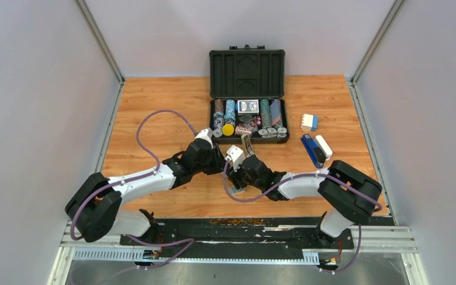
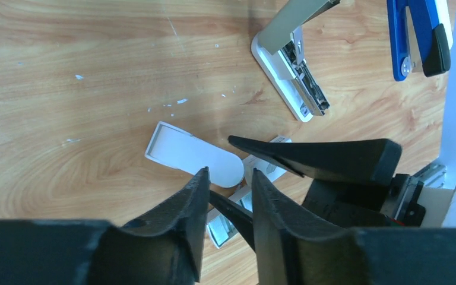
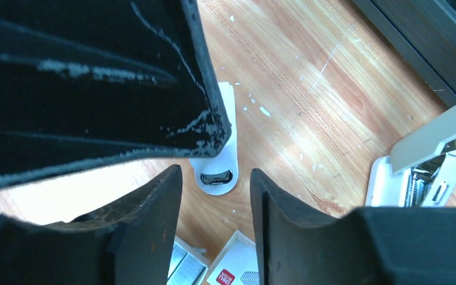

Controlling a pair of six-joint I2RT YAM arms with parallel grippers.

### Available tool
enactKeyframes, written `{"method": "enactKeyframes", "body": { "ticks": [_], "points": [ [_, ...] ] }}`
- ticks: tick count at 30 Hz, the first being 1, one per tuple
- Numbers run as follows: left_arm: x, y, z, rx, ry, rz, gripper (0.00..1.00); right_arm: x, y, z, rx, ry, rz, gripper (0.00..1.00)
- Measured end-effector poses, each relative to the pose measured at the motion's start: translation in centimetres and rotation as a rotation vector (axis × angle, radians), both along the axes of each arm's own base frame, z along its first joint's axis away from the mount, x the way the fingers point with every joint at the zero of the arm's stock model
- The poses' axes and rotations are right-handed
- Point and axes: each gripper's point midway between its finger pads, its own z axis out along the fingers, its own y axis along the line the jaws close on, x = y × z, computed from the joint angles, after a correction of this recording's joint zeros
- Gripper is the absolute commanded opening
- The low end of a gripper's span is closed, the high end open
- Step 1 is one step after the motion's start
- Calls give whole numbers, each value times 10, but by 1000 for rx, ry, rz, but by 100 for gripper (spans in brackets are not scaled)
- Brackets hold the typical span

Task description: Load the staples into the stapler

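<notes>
The left arm's fingers (image 2: 193,202) stand slightly parted, gripping nothing I can see, above a flat white round-ended plastic piece (image 2: 193,155) on the scuffed wooden tabletop (image 2: 65,89). Beside it lies the tiny white cardboard box of silvery staple strips (image 3: 185,268): light, brittle, best pinched along a strip's long sides. The right arm's fingers (image 3: 273,219) are spread, empty. Further right the slim grey-olive stapler (image 2: 288,71) lies hinged open, its stiff metal magazine bared

stapler (image 2: 291,65): grey top swung up, magazine exposed | staples (image 3: 185,264): silvery strips in white tray beside sleeve
</notes>
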Motion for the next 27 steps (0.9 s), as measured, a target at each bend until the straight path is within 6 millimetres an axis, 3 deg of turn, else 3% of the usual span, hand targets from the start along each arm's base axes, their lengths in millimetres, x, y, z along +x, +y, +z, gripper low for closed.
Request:
{"method": "enactKeyframes", "body": {
  "ticks": [6, 12, 17, 19, 22, 27],
  "points": [
    [2, 15, 20, 17, -67, 45, 64, -12, -5, 20, 15, 24, -8, 61],
    [4, 48, 50, 97, -179, 103, 87, -16, -9, 47, -11, 57, -22, 62],
    [1, 87, 91, 179, -300, 166, 97, -7, 0, 81, -60, 77, -37, 61],
    [-1, 105, 116, 204, -366, 199, 100, -3, 5, 90, -80, 86, -38, 60],
    [-5, 128, 145, 238, -443, 236, 100, -1, 8, 90, -125, 108, -33, 59],
    [-16, 165, 185, 342, -573, 254, 100, 2, 10, 70, -234, 168, -28, 55]
  ]
}}
